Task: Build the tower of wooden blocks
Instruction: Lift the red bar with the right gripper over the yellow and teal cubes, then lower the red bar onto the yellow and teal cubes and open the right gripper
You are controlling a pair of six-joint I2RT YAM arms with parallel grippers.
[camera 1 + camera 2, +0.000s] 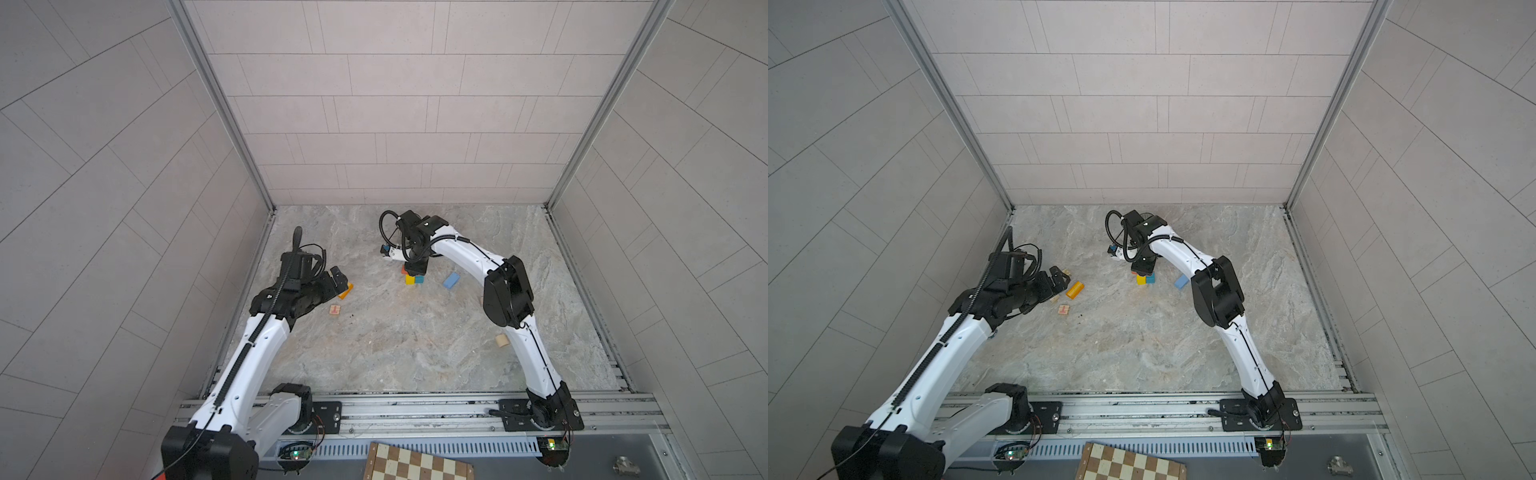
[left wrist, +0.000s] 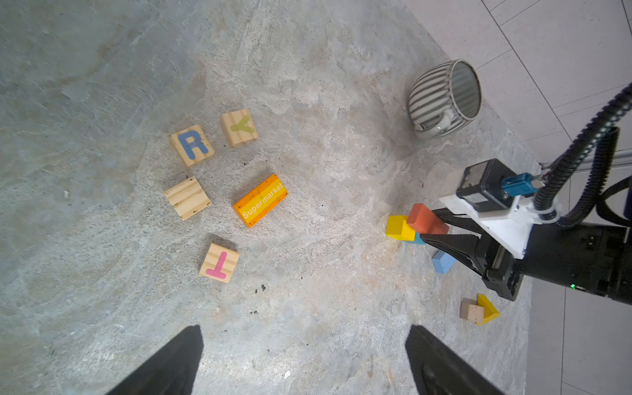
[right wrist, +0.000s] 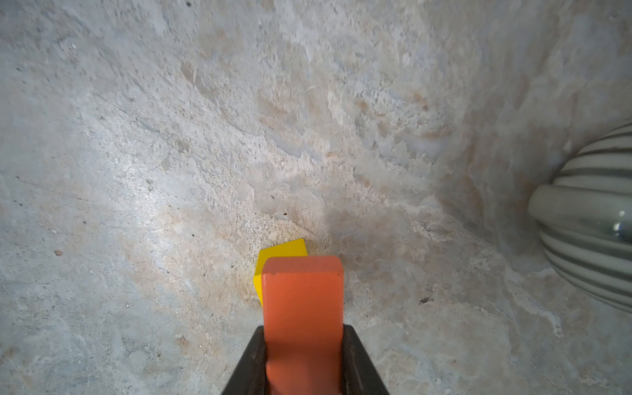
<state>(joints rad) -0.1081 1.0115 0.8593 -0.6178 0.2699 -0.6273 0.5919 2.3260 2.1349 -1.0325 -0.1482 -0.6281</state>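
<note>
Left gripper gapes beside orange "Supermarket" brick.

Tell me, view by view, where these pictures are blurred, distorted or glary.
In both top views the side wall seams bow, lens distortion. Left wrist view: the R block is sharp, the fingers of the left hand dark and soft. Right wrist view: the orange-red block in the right hand is soft, the striped mug blurred with a glare spot.

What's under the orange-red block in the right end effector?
A yellow block and a teal block sit under the orange-red block. The right end effector hides whether they touch.
</note>
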